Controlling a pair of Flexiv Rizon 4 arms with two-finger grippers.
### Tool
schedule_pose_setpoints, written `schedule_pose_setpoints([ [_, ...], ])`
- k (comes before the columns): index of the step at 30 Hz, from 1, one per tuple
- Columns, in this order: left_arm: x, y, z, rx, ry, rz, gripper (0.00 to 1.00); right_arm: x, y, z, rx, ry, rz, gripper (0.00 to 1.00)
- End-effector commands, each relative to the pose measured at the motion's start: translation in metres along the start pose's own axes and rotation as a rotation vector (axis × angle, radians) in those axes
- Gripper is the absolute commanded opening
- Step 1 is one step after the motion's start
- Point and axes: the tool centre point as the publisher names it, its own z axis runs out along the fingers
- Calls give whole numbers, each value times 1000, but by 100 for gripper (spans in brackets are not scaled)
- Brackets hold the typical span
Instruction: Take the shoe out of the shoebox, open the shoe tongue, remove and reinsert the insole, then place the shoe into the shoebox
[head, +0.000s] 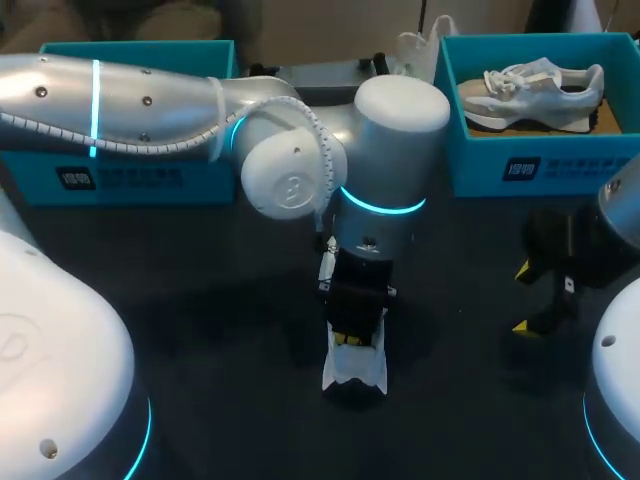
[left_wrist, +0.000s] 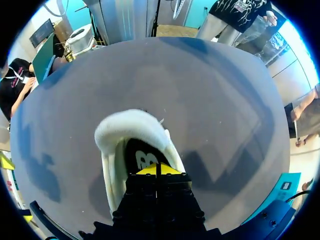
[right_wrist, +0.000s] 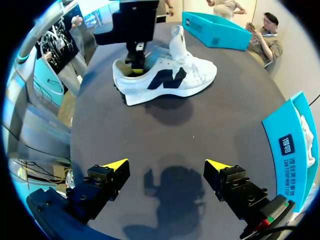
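Down in the heel opening of the white shoe (right_wrist: 170, 77), the left gripper (left_wrist: 157, 170) shows its yellow tips clenched together against the dark insole (left_wrist: 142, 156). Whether any insole edge is caught between them can't be made out. The shoe stands on its sole on the table (right_wrist: 200, 125), tongue (right_wrist: 177, 40) lifted. Well off the shoe's side, the right gripper (right_wrist: 167, 167) hovers, jaws released and holding nothing.

The tidy play, by the look of it: nip the insole's heel edge, peel upward and back, and steady the shoe so it doesn't ride up.

The count: two shoes, this one and a second shoe (head: 530, 90) lying in the right shoebox (head: 540, 165); two boxes, the left shoebox (head: 130, 175) included, both past the shoe's toe end; two grippers.
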Motion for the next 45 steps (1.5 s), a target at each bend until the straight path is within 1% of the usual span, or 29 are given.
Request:
schedule_pose_setpoints([
  [1,-3,3,16,17,16,-9,0,1,0,0,4,-3,1,100],
  [7,-7,7,35,35,51,-28,0,1,0,0,4,-3,1,100],
  [9,-7,7,37,37,50,-38,0,1,0,0,4,-3,1,100],
  [11,-6,8,37,37,25,-54,0,1,0,0,4,-3,1,100],
  [13,-5,5,30,35,-5,-64,0,1,0,0,4,-3,1,100],
  [19,-9,-7,-1,-7,-57,-45,0,1,0,0,4,-3,1,100],
  [21,-12,-14,-9,6,-67,-19,0,1,0,0,4,-3,1,100],
  [23,-18,-20,-10,16,-65,-1,0,1,0,0,4,-3,1,100],
  [25,-22,-24,-6,30,-65,6,0,1,0,0,4,-3,1,100],
  [28,-28,-26,5,51,-60,12,0,1,0,0,4,-3,1,100],
  [32,-30,-22,20,86,-49,0,0,1,0,0,4,-3,1,100],
  [37,-27,-14,38,91,-28,-7,0,1,0,0,4,-3,1,100],
  [41,-23,-9,40,68,-23,-20,0,1,0,0,4,-3,1,100],
  [45,-18,1,35,34,-28,-60,0,1,0,0,4,-3,1,100],
])
